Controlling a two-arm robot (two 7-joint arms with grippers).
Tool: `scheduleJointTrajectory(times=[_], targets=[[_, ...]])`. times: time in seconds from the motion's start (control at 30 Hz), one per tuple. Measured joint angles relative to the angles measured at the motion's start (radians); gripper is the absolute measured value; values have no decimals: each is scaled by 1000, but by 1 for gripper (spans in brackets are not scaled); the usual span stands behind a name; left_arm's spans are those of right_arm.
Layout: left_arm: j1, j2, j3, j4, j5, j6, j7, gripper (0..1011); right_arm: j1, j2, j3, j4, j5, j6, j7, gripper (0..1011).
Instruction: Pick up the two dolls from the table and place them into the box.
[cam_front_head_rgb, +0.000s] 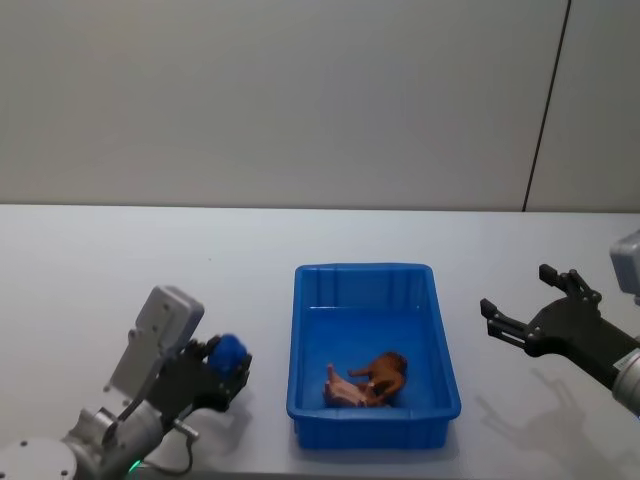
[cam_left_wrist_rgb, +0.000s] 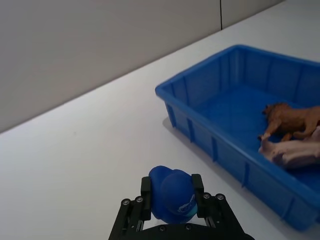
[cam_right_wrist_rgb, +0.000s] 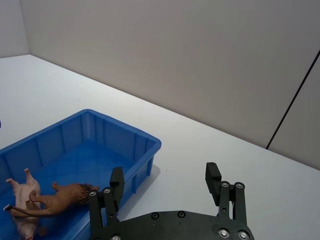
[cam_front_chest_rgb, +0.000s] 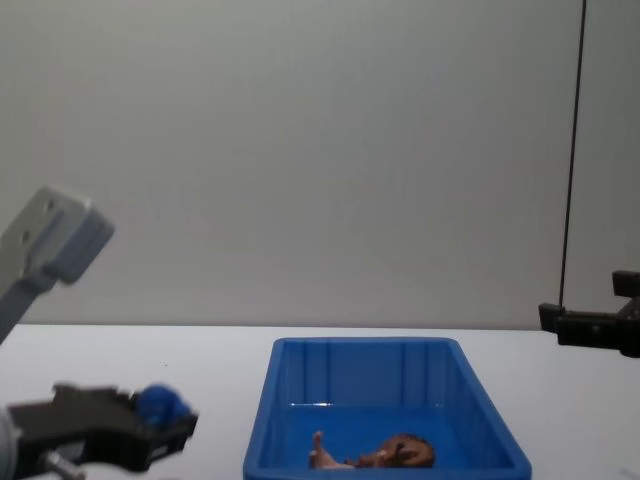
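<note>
The blue doll (cam_front_head_rgb: 229, 352) (cam_left_wrist_rgb: 173, 194) (cam_front_chest_rgb: 160, 404) is clamped between the fingers of my left gripper (cam_front_head_rgb: 228, 365) (cam_left_wrist_rgb: 172, 192), held above the white table (cam_front_head_rgb: 100, 270) a short way left of the box (cam_front_head_rgb: 304, 330). The brown toy lion and the pink toy pig lie together inside the blue box (cam_left_wrist_rgb: 200, 97) (cam_right_wrist_rgb: 125, 137) (cam_front_chest_rgb: 290, 400), near its front wall. My right gripper (cam_front_head_rgb: 528, 302) (cam_right_wrist_rgb: 165, 182) hovers open and empty to the right of the box.
A plain grey wall (cam_front_head_rgb: 300, 100) rises behind the table. White tabletop stretches on both sides of the box and behind it.
</note>
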Motion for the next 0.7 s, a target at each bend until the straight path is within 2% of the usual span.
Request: scheduleJointTrajectory(times=[0.3,0.57,0.7], targets=[[-55,-43,11,-21,63,-41,-42,411,0,0,0,0,0,0,0,1001],[-114,-98,32,3,110,-100,-103,367,0,0,0,0,0,0,0,1001],[-137,-120,41,19,127,-126,-130,493,0,0,0,0,0,0,0,1001]])
